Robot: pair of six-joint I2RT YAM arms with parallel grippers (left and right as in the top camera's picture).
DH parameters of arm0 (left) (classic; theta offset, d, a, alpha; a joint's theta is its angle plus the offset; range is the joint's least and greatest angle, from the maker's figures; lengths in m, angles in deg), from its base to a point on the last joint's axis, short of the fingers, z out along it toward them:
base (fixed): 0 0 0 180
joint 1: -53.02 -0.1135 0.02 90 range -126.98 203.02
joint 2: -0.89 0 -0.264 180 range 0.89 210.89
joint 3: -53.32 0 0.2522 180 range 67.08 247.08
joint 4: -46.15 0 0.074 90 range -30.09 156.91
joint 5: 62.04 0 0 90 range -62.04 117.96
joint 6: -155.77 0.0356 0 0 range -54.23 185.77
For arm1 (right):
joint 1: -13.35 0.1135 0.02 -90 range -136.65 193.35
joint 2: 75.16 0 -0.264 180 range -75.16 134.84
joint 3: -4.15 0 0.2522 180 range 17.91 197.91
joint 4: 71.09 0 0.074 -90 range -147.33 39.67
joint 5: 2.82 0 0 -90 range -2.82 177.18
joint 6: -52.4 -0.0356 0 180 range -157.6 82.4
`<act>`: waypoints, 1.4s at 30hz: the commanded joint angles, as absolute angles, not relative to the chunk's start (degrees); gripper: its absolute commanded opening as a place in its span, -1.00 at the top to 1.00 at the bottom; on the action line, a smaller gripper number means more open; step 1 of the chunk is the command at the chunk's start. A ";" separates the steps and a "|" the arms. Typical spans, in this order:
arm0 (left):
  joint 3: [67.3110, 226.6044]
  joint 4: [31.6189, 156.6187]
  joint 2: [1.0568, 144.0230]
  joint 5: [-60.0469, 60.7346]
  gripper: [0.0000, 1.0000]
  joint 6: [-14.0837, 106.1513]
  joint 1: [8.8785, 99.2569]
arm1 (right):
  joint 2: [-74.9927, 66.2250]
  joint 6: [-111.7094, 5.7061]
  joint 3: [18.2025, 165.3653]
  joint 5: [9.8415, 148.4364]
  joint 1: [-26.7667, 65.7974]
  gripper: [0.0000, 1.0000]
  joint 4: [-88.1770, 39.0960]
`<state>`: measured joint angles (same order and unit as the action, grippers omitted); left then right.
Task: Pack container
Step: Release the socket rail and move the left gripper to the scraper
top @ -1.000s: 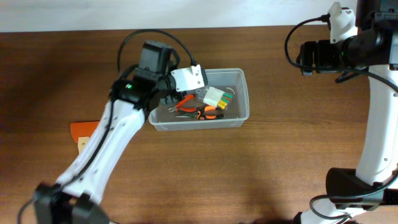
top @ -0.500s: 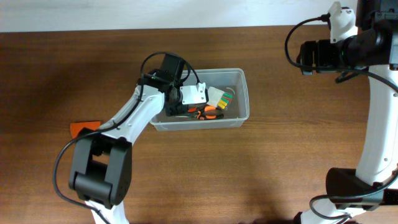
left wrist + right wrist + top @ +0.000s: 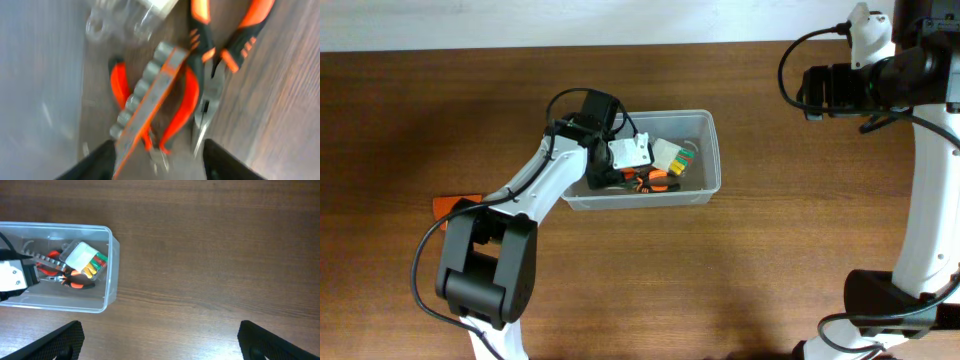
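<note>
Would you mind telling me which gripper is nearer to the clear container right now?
Left. The left gripper is down inside the container, over the orange pliers. The right gripper hangs well off to the container's right, above the table.

Left arm point(image 3: 535, 185) extended, left fingers point(image 3: 97, 161) parted; right arm point(image 3: 930, 200) raised, right fingers point(image 3: 60, 341) wide apart

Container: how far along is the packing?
Not done yet: the container holds orange pliers, a small clear case of coloured bits and a metal strip lying across the pliers. In hand: the left pincer is down inside it, jaws apart over the strip, gripping nothing. Left: a flat orange item lies on the table outside it. The right pincer hangs open and empty.
</note>
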<state>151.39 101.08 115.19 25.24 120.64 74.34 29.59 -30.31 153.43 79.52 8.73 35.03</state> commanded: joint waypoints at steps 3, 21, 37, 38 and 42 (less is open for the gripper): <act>162.54 108.56 109.58 34.13 -0.54 107.29 73.97 | 30.12 -30.60 153.06 78.76 8.77 -0.97 34.81; 173.36 149.73 85.12 34.57 -0.99 76.40 57.88 | 30.12 -30.62 153.06 78.76 8.77 -0.97 34.81; 137.54 132.44 66.96 31.82 -0.99 73.15 32.24 | 30.12 -30.62 153.06 78.73 8.77 -0.97 34.81; 136.51 130.39 68.27 31.82 -0.99 73.65 31.41 | 30.12 -30.62 153.06 78.73 8.77 -0.97 34.81; 135.48 124.60 75.06 31.84 -0.99 78.09 29.84 | 30.12 -30.62 153.06 78.73 8.77 -0.97 34.81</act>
